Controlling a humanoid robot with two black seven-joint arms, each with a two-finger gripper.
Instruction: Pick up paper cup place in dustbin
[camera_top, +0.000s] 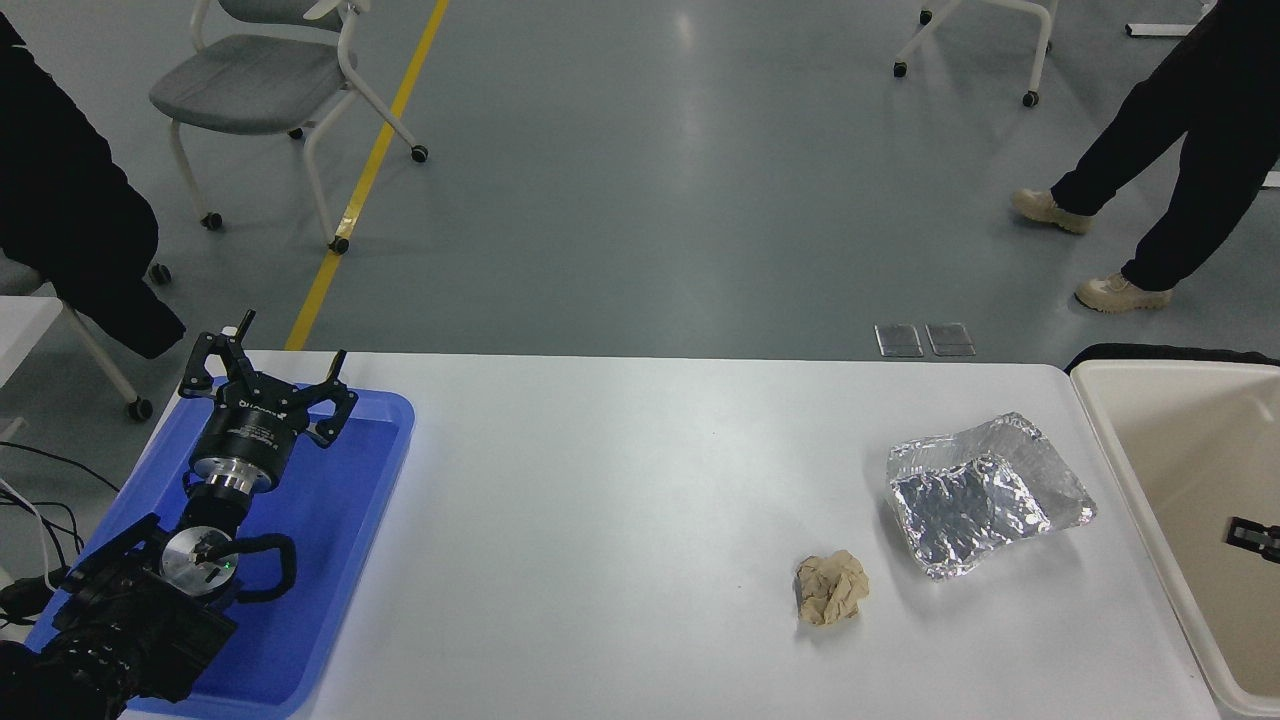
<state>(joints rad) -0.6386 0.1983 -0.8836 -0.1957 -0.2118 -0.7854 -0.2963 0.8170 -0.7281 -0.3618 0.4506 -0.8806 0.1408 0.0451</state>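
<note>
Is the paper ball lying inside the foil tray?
No, the paper ball lies on the bare table, apart from the foil tray.

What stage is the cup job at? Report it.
Seemingly done: no paper cup shows on the table, only a paper ball and foil tray. In hand: a black part, likely the right gripper, shows over the dustbin; the left gripper is parked over the blue tray. Left: confirming the cup is inside, which is not visible.
</note>
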